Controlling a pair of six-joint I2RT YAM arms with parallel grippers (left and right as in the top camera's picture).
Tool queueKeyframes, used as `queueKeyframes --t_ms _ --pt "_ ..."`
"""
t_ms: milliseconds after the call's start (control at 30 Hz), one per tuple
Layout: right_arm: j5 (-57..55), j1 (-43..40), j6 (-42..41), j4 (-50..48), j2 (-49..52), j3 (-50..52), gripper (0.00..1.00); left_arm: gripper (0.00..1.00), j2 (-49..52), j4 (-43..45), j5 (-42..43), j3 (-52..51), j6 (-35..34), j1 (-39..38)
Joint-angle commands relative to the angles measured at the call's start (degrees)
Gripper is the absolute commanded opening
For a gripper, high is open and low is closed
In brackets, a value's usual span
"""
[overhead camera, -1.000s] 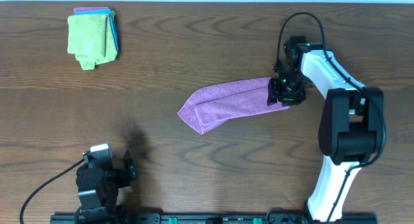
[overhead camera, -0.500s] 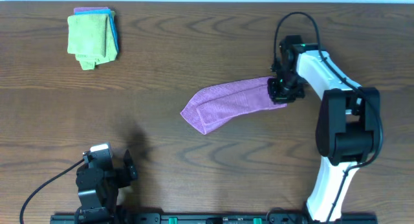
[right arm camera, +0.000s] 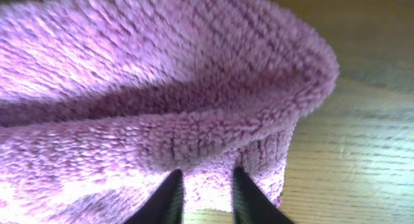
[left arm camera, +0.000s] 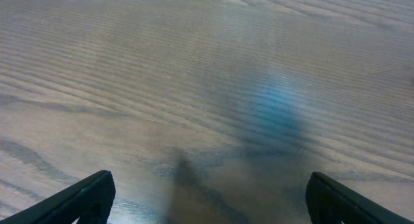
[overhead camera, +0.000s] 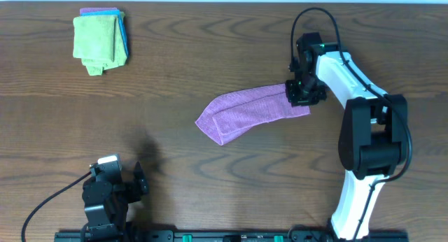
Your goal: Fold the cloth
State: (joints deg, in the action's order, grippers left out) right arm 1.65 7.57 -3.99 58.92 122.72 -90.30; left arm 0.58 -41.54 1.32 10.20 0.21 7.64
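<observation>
purple cloth (overhead camera: 248, 114), brown wood-grain table (overhead camera: 210, 53)

Even, bright overhead light; the tabletop (overhead camera: 210, 46) shows soft shadows. Left wrist view is sharp, with a bluish glare patch at centre.

Pretty sure this is a robotics lab bench, not anyone's home. There's a bare wood-grain table (overhead camera: 210, 46) with a white arm (overhead camera: 364, 200) and a black arm (overhead camera: 105, 200) mounted on a rail (overhead camera: 210, 236) at its edge, a loose cable (overhead camera: 45, 203) trailing off, and a stack of folded rags (overhead camera: 101, 40) in the corner.
</observation>
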Motion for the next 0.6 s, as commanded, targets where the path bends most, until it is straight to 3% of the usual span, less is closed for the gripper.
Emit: queueKeyframes --t_ms 0,200,567 --pt "-2.0 0.5 0.9 1.1 -1.3 -1.2 0.3 0.95 -0.3 -0.6 0.2 -1.0 -0.2 -0.3" --pt "-6.4 2.4 3.2 1.4 -1.3 -1.0 0.24 0.96 -0.3 -0.6 0.2 -1.0 -0.2 -0.3" --pt "-7.7 4.3 3.9 -1.1 -1.3 1.3 0.24 0.95 -0.3 -0.6 0.2 -1.0 -0.2 -0.3"
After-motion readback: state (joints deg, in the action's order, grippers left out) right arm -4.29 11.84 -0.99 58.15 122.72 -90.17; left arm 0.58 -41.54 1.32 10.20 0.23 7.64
